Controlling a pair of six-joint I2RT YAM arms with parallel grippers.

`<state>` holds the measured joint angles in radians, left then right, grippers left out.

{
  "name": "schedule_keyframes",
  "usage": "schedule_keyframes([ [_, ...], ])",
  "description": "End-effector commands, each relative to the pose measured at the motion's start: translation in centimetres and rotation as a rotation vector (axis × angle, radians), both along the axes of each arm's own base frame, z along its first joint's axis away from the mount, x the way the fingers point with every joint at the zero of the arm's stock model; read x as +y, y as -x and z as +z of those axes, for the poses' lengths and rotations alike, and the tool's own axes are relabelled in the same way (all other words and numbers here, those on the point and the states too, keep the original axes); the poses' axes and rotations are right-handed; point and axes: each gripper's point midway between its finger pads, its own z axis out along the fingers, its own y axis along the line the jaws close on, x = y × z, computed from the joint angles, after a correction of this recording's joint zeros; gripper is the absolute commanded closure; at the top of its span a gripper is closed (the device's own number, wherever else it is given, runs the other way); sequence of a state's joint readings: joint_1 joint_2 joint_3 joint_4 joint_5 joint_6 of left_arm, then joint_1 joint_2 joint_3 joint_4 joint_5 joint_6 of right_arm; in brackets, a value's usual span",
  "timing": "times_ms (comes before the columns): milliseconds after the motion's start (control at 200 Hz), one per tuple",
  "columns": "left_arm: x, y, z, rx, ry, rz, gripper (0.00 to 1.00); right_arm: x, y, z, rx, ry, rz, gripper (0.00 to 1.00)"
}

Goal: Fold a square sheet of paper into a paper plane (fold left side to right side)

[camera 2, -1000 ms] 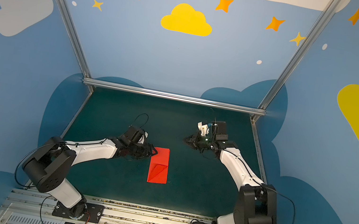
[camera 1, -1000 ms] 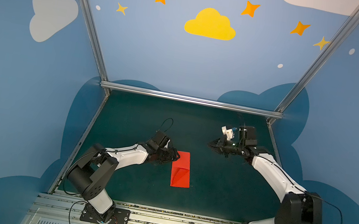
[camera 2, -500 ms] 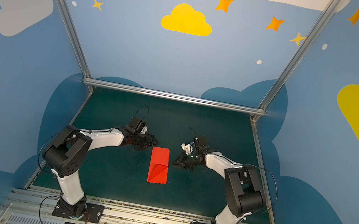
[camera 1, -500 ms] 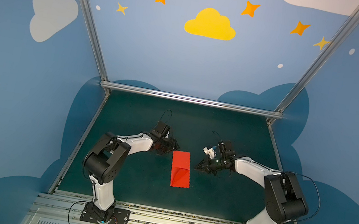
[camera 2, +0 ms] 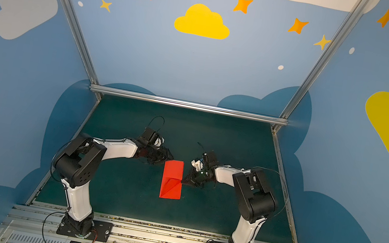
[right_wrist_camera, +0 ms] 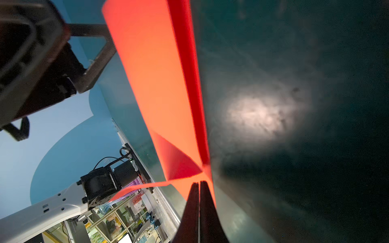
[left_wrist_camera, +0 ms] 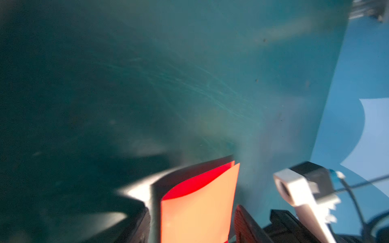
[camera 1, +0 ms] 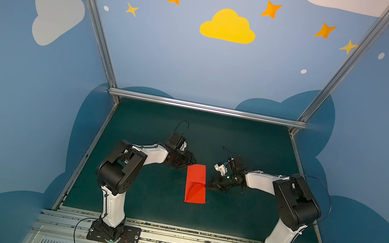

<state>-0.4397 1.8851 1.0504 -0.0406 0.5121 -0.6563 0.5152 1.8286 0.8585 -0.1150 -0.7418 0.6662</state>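
- Square sheet of paper (camera 1: 195, 183), folded into a narrow strip, lies on the green mat (camera 1: 147, 200), with its long axis running near-to-far.
- Right gripper (camera 1: 208, 185), pinched closed, touches the sheet's right edge at mid-length.
- Left gripper (camera 1: 190, 160), jaws apart, sits at the sheet's far-left corner.
- Those jaws straddle the corner.

The square sheet of paper (camera 1: 195, 181) is thin red paper, smooth with a slight sheen and sharp creases. Under the right gripper (right_wrist_camera: 199, 185) the table (camera 1: 147, 200) is dark green, matt and finely scratched. The fingers (left_wrist_camera: 242, 223) of the left gripper (camera 1: 188, 160) look like black ribbed plastic. Arm shells (camera 1: 155, 154) look like glossy white plastic; the frame rail (camera 1: 206, 107) beyond the left gripper is brushed metal
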Motion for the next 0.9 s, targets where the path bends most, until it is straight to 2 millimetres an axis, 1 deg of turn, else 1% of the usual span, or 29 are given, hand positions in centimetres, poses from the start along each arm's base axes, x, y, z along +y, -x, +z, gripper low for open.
schedule_keyframes([
  [0, -1.1, 2.0, -2.1, 0.067, 0.022, -0.074, 0.40, 0.0, 0.2, -1.1, 0.017, 0.011, -0.008, 1.00],
  [245, -1.5, 2.3, -1.4, 0.037, 0.072, -0.083, 0.49, -0.4, 0.5, -1.9, 0.031, 0.039, -0.015, 1.00],
  [395, -1.3, 2.3, -1.4, 0.029, 0.091, -0.066, 0.58, -0.6, 0.6, -2.2, 0.035, 0.052, -0.018, 1.00],
  [476, -1.2, 2.3, -1.5, 0.026, 0.094, -0.051, 0.66, -0.8, 0.7, -2.3, 0.038, 0.057, -0.021, 1.00],
  [576, -1.1, 2.0, -1.4, 0.022, 0.094, -0.036, 0.87, -0.7, 0.7, -2.0, 0.038, 0.048, -0.022, 1.00],
  [646, -0.7, 1.8, -1.0, 0.012, 0.074, -0.017, 0.96, -0.7, 0.5, -1.0, 0.027, 0.032, -0.026, 1.00],
  [686, -0.2, 1.5, -0.2, -0.009, 0.051, -0.003, 0.96, -0.7, 0.4, -0.2, 0.015, 0.021, -0.027, 1.00],
  [716, 0.4, 1.4, 0.4, -0.022, 0.016, 0.009, 0.96, -0.9, 0.2, 0.4, 0.001, 0.018, -0.030, 1.00],
  [781, 2.2, 1.2, 2.2, -0.067, -0.093, 0.035, 0.96, -1.6, -0.1, 1.8, -0.027, 0.014, -0.049, 1.00],
  [896, 5.4, 1.0, 6.3, -0.163, -0.325, 0.081, 0.96, -2.9, -0.8, 4.0, -0.075, 0.006, -0.078, 1.00],
])
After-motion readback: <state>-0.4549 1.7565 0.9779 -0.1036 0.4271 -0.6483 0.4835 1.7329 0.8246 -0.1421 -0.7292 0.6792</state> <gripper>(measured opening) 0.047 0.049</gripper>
